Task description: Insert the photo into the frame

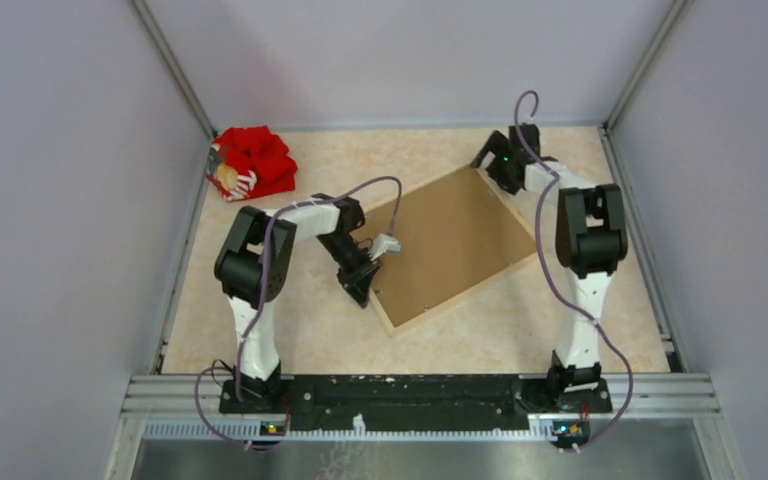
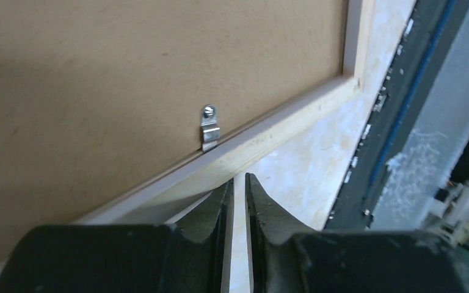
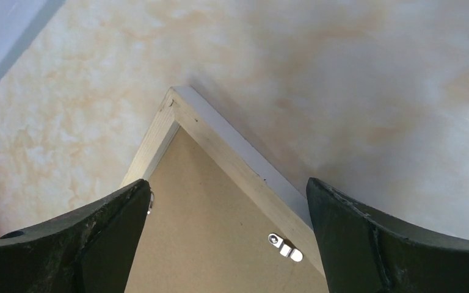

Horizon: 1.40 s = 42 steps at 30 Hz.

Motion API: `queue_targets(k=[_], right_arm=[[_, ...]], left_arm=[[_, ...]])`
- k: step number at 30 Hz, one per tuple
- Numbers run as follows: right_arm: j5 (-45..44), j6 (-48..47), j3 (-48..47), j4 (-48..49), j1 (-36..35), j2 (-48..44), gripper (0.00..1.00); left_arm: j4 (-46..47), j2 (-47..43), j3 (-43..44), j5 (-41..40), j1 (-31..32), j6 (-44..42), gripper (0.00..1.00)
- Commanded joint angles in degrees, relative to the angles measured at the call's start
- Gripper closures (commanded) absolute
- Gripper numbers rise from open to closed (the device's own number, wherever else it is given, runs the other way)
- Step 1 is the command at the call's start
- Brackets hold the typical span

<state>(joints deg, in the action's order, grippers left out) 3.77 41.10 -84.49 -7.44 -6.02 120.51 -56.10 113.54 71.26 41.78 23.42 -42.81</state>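
Frame point(image 1: 465, 290) lies back-up on tabletop point(image 1: 290, 330), brown backing board point(image 1: 450, 240) seated inside it; left gripper point(image 2: 237, 180) nearly closed, empty, tips at frame's left rail; right gripper point(image 3: 229, 186) spread wide, empty, above frame's far corner.

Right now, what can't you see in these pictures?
The photo: in no view; the brown backing board would cover it, if it is inside the frame.
Frame's front: faces down in every view.
Left gripper: left wrist view, jaws nearly together; whether they pinch anything, cannot tell.
Red bundle: top view, too small to identify.
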Motion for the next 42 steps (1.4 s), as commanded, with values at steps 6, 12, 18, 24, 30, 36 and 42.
queue_targets(k=[6,12,18,24,30,36,42], right_arm=[[11.96,2.88,-18.76,-9.93,-13.05,13.92,0.01],[8.37,-1.03,-24.72,-12.88,-11.71,10.17,0.01],[0.54,-8.37,-23.52,-15.95,-11.11,-2.30,0.01],[2.77,-1.13,3.91,-12.28,-9.26,-19.83,0.02],[4.17,4.69,35.01,-11.30,-8.83,-42.87,0.02],[4.96,6.54,48.91,-12.44,-7.40,-55.31,0.01],[10.64,7.63,49.57,-1.93,-6.33,-46.03,0.01]], left_arm=[[-0.01,7.99,9.23,2.33,11.72,-2.49,0.70],[-8.10,0.13,9.10,3.02,8.61,-6.85,0.55],[-13.75,-7.10,19.36,-0.16,-7.14,-8.81,0.48],[-1.03,-0.16,24.34,-7.89,-21.42,3.16,0.59],[-0.91,7.71,24.16,-3.10,-28.16,3.02,0.61],[2.37,8.75,16.44,-2.43,-27.05,2.14,0.64],[2.99,4.77,8.61,-2.34,-22.36,-0.24,0.65]])
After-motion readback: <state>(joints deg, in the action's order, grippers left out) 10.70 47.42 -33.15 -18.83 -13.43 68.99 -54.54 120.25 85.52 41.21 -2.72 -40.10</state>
